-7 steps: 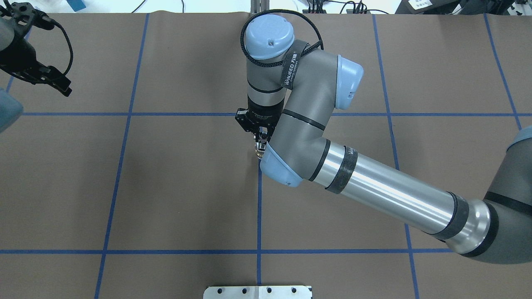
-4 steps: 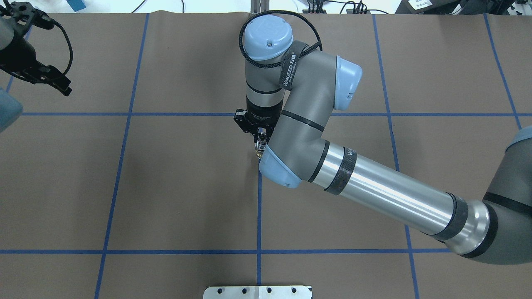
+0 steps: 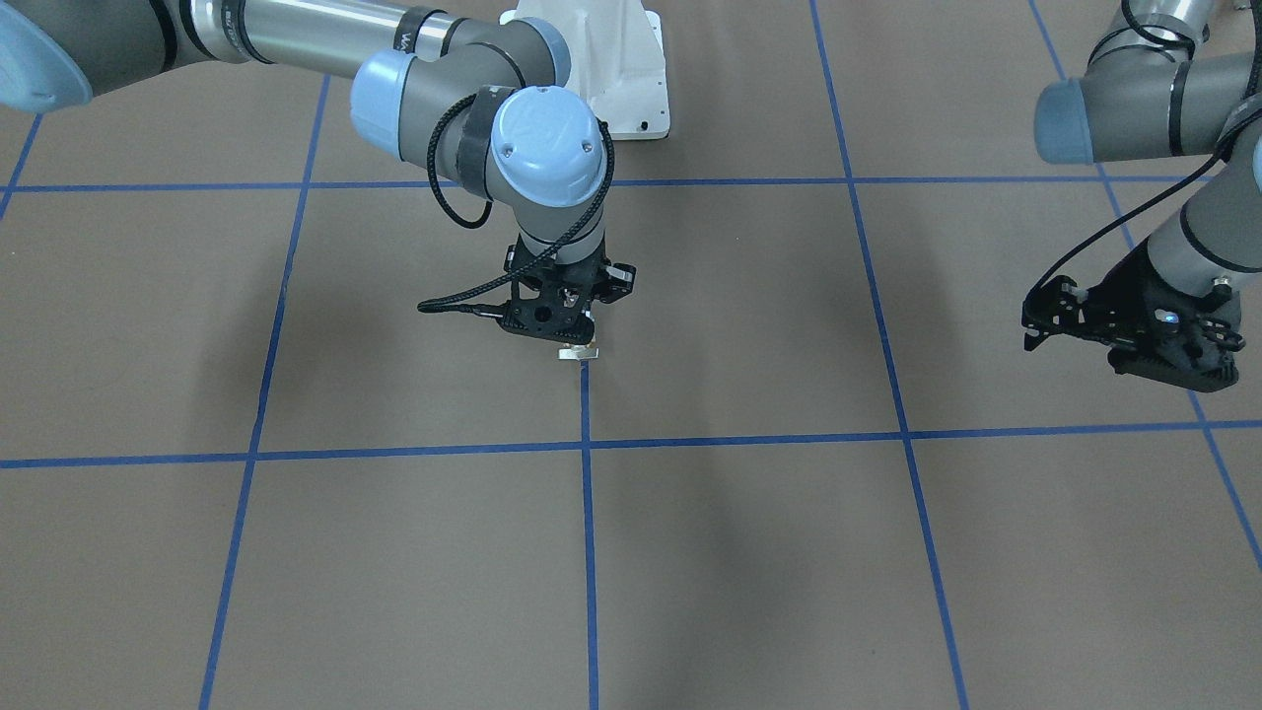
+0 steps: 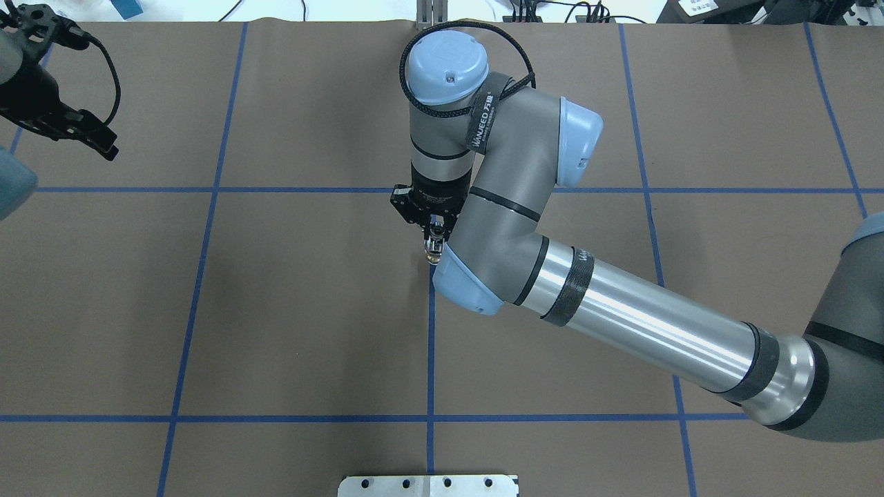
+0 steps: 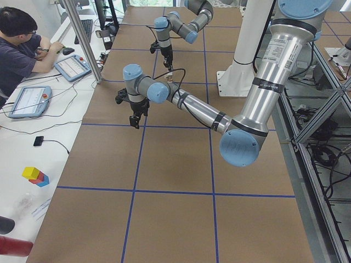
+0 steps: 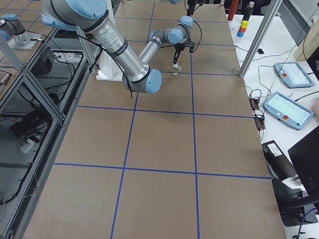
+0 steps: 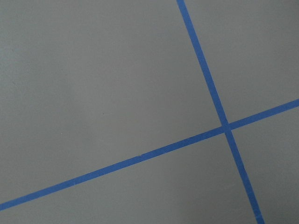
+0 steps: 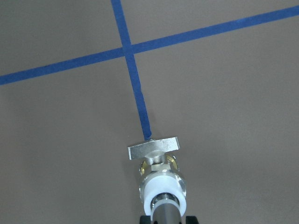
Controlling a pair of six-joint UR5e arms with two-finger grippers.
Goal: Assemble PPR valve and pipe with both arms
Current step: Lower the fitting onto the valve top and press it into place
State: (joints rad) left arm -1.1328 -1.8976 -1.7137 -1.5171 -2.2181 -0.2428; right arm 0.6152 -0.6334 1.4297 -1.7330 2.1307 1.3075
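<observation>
The PPR valve (image 8: 161,179) stays by the blue tape line's (image 8: 140,102) end, low over the desk (image 4: 276,310) and already seated on the pipe (image 8: 164,211). The right hand (image 3: 570,337), clamped on the pipe, has barely moved, so the joint looks made. The left hand (image 4: 97,134) hangs well apart; it is open.

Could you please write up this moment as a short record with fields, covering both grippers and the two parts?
right gripper: shut on the pipe, pointing down over the middle of the table
pipe: silvery stub, its end inside the valve's white collar
PPR valve: beyond the pipe, handle tab farthest from the gripper, by the end of a blue tape line
valve touching table: cannot tell
left gripper: far off to the robot's left, nothing seen in it; open
</observation>
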